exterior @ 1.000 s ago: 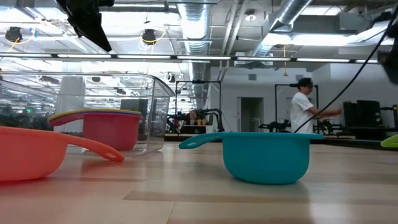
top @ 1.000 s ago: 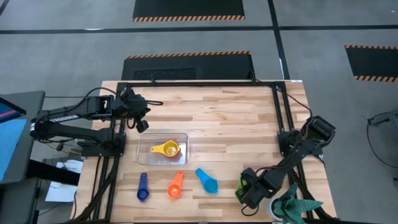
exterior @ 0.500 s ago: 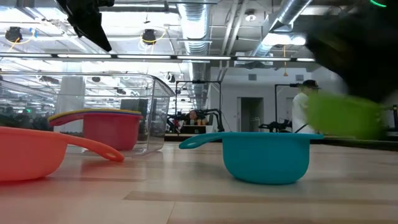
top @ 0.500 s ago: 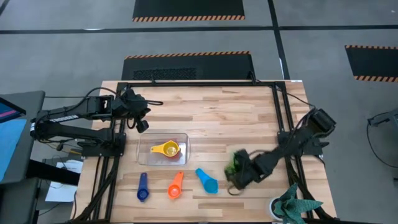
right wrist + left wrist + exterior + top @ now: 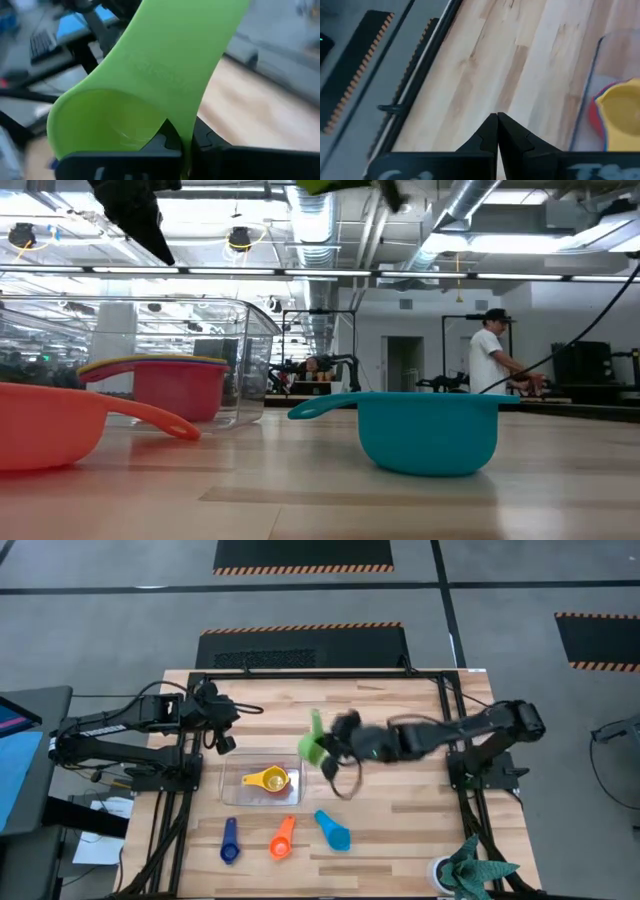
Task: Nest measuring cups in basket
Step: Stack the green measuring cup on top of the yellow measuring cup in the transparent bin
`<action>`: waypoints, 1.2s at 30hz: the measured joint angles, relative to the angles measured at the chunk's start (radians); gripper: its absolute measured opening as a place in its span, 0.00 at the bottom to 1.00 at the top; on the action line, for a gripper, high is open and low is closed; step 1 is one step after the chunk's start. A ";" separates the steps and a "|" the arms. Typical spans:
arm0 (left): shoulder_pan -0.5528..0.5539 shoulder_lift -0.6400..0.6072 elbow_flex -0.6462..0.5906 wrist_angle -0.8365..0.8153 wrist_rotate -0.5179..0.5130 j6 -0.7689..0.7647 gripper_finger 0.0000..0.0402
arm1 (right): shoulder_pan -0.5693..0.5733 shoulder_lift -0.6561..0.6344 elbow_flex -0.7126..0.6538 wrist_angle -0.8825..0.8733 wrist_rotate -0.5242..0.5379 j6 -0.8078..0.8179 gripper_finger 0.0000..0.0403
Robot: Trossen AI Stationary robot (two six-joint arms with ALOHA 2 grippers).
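Right end effector pinching green cup beside basket with yellow cup nested inside.

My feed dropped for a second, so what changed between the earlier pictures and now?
The right gripper, jaws shut on the green cup, swung from the table's near right corner to just beside the basket. The left gripper, the nested cups and the three cups in front stayed put.
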 joint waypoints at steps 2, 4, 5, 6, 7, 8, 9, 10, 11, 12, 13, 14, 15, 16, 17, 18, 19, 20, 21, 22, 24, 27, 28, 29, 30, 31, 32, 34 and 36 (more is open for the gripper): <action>0.000 -0.001 0.000 -0.010 -0.031 0.017 0.00 | -0.053 0.048 0.066 -0.006 -0.099 -0.159 0.02; 0.000 0.000 0.000 -0.025 -0.060 0.023 0.00 | -0.097 0.103 0.129 -0.005 -0.209 -0.297 0.02; 0.000 -0.001 0.000 -0.028 -0.072 0.023 0.00 | -0.116 0.134 0.161 -0.018 -0.267 -0.355 0.02; 0.000 -0.001 0.000 -0.028 -0.084 0.022 0.00 | -0.132 0.170 0.195 -0.021 -0.322 -0.408 0.02; 0.000 0.000 0.000 -0.032 -0.094 0.019 0.00 | -0.147 0.207 0.232 -0.025 -0.377 -0.455 0.02; 0.000 -0.001 0.000 -0.042 -0.105 0.016 0.00 | -0.161 0.243 0.269 -0.047 -0.428 -0.502 0.02; 0.000 -0.001 0.000 -0.051 -0.116 0.009 0.00 | -0.173 0.279 0.303 -0.071 -0.473 -0.546 0.02; 0.000 -0.001 0.000 -0.058 -0.130 0.002 0.00 | -0.183 0.319 0.345 -0.096 -0.512 -0.587 0.02; 0.000 -0.001 0.000 -0.068 -0.143 -0.006 0.00 | -0.190 0.358 0.388 -0.117 -0.544 -0.624 0.02; 0.000 0.000 0.000 -0.084 -0.158 -0.012 0.00 | -0.194 0.395 0.429 -0.147 -0.566 -0.657 0.02; 0.000 -0.001 0.000 -0.103 -0.176 -0.021 0.00 | -0.198 0.430 0.471 -0.188 -0.580 -0.688 0.02; 0.000 -0.001 0.000 -0.121 -0.199 -0.035 0.00 | -0.198 0.465 0.517 -0.229 -0.591 -0.716 0.02; 0.000 -0.001 0.000 -0.140 -0.226 -0.056 0.00 | -0.196 0.500 0.561 -0.261 -0.598 -0.742 0.02; 0.000 -0.001 0.000 -0.165 -0.255 -0.080 0.00 | -0.191 0.533 0.606 -0.303 -0.609 -0.768 0.02; 0.000 -0.001 0.000 -0.189 -0.281 -0.107 0.00 | -0.186 0.562 0.647 -0.349 -0.614 -0.794 0.02; 0.000 -0.001 0.000 -0.208 -0.305 -0.135 0.00 | -0.180 0.590 0.688 -0.391 -0.616 -0.822 0.02; 0.000 -0.001 0.000 -0.226 -0.324 -0.161 0.00 | -0.175 0.618 0.727 -0.425 -0.616 -0.854 0.02; 0.000 -0.001 0.000 -0.239 -0.341 -0.184 0.00 | -0.169 0.643 0.764 -0.459 -0.617 -0.885 0.02; 0.000 -0.001 0.000 -0.246 -0.349 -0.199 0.00 | -0.164 0.667 0.799 -0.495 -0.617 -0.912 0.02; 0.000 -0.001 0.000 -0.250 -0.350 -0.205 0.00 | -0.159 0.688 0.831 -0.519 -0.617 -0.931 0.02; 0.000 -0.001 0.000 -0.252 -0.349 -0.208 0.00 | -0.151 0.730 0.888 -0.566 -0.616 -0.960 0.02; 0.000 -0.001 0.000 -0.251 -0.349 -0.208 0.00 | -0.139 0.778 0.953 -0.605 -0.613 -0.989 0.02; 0.000 -0.001 0.000 -0.251 -0.349 -0.209 0.00 | -0.137 0.795 0.970 -0.604 -0.613 -0.997 0.02; 0.000 -0.001 0.000 -0.251 -0.349 -0.209 0.00 | -0.133 0.810 0.983 -0.598 -0.612 -1.002 0.02; 0.000 -0.001 0.000 -0.250 -0.349 -0.210 0.00 | -0.130 0.823 0.989 -0.601 -0.612 -1.004 0.02; 0.000 -0.001 0.000 -0.250 -0.349 -0.211 0.00 | -0.127 0.832 0.991 -0.604 -0.612 -1.006 0.02; 0.000 -0.001 0.000 -0.250 -0.348 -0.213 0.00 | -0.126 0.843 0.991 -0.603 -0.612 -1.009 0.02; 0.000 -0.001 0.000 -0.250 -0.346 -0.217 0.00 | -0.120 0.861 0.992 -0.598 -0.610 -1.026 0.02; 0.000 -0.001 0.000 -0.249 -0.344 -0.223 0.00 | -0.118 0.866 0.990 -0.620 -0.591 -1.030 0.02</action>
